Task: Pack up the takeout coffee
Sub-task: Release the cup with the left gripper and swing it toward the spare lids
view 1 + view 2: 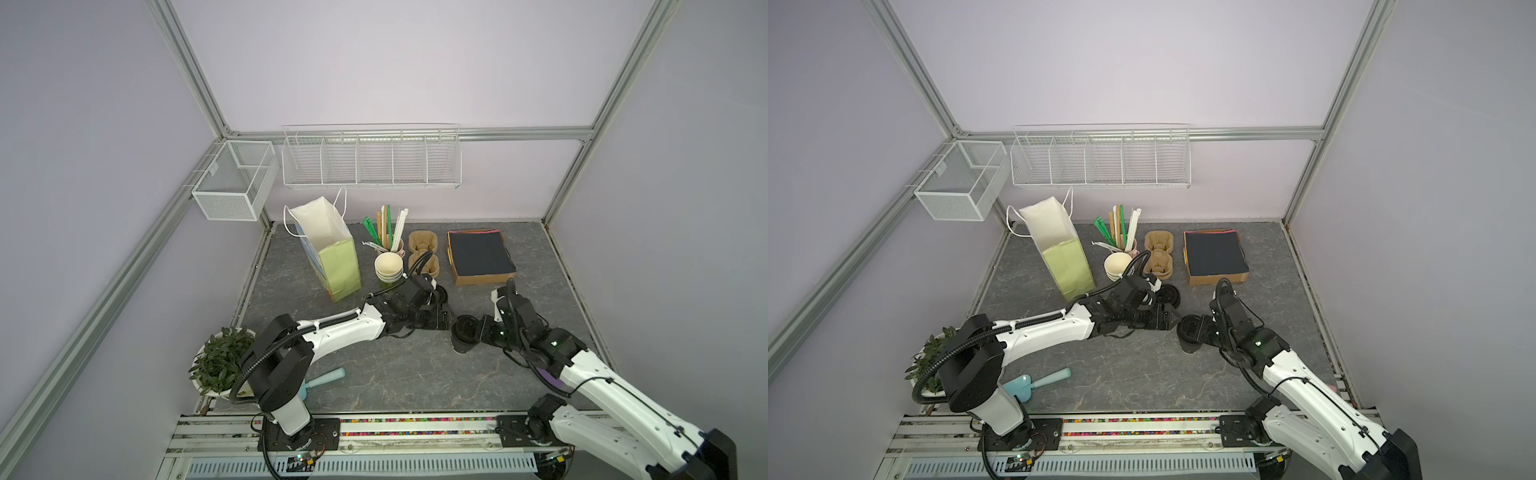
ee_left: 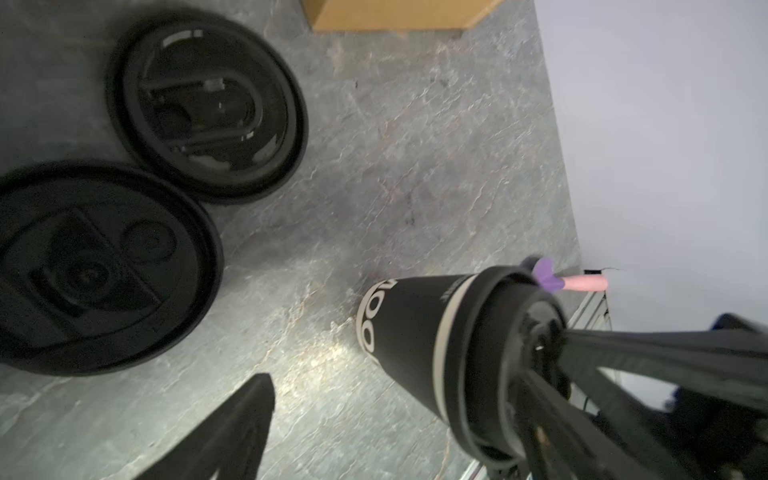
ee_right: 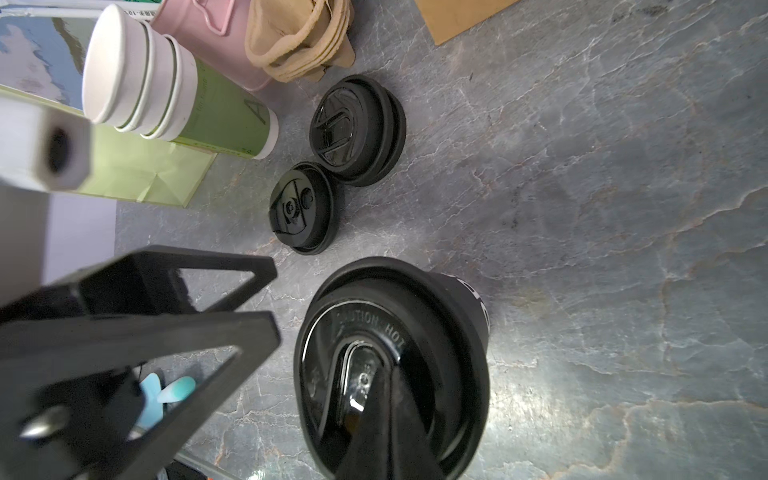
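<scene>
The takeout coffee here is a black paper cup with white lettering and a round black lid. It stands upright on the grey table, right of centre. My right gripper is shut, and its joined tips rest on top of the lid. My left gripper is open and empty just left of the cup, apart from it. Both of its fingers show in the left wrist view.
Two loose black lids lie behind the left gripper. Further back stand a stack of lidless cups, an open paper bag, a straw holder, cup carriers and a napkin box. A plant and blue scoop sit front left.
</scene>
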`<state>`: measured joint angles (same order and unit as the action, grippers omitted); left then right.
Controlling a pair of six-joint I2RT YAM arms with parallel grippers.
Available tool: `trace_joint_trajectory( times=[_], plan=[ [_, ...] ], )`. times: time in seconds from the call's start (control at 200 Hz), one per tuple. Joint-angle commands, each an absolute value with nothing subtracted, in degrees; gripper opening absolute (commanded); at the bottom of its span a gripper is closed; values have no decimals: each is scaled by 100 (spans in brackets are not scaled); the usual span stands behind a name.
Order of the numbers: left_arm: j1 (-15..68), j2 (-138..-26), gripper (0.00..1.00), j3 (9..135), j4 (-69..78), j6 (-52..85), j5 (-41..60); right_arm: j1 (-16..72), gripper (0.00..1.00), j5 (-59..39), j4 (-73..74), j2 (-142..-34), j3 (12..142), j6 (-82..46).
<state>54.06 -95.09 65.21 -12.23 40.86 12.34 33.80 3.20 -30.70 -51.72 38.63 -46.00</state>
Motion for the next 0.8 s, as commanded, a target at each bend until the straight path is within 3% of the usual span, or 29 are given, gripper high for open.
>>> trace_joint_trajectory(
  times=[0.0,0.095,0.13,0.25,0.335,0.445,0.54,0.795],
  plan=[
    [5203,-9048,97,6983,-1534,3835,987,3348,6,403,-3577,-5341,4038,-4469],
    [5087,-8803,100,7197,-1740,3696,833,3349,7,475,-3720,-5421,4372,-4286],
    [5059,-8728,99,7268,-1856,3624,766,3340,11,520,-3814,-5468,4546,-4207],
    [4960,-8465,99,7298,-2209,3524,556,3340,58,654,-4204,-5615,5273,-3847],
    [4944,-8221,99,7118,-2373,3613,227,3340,80,776,-4496,-5722,5641,-3602],
    [4890,-7810,99,6896,-2799,3853,-357,3337,100,723,-4905,-5959,5952,-3293],
    [4730,-7508,99,6788,-3269,3903,-476,3361,89,599,-5184,-6200,5968,-3203],
    [4484,-6789,99,6551,-4029,3669,-761,3716,89,536,-4992,-6422,5651,-3175]
  ],
)
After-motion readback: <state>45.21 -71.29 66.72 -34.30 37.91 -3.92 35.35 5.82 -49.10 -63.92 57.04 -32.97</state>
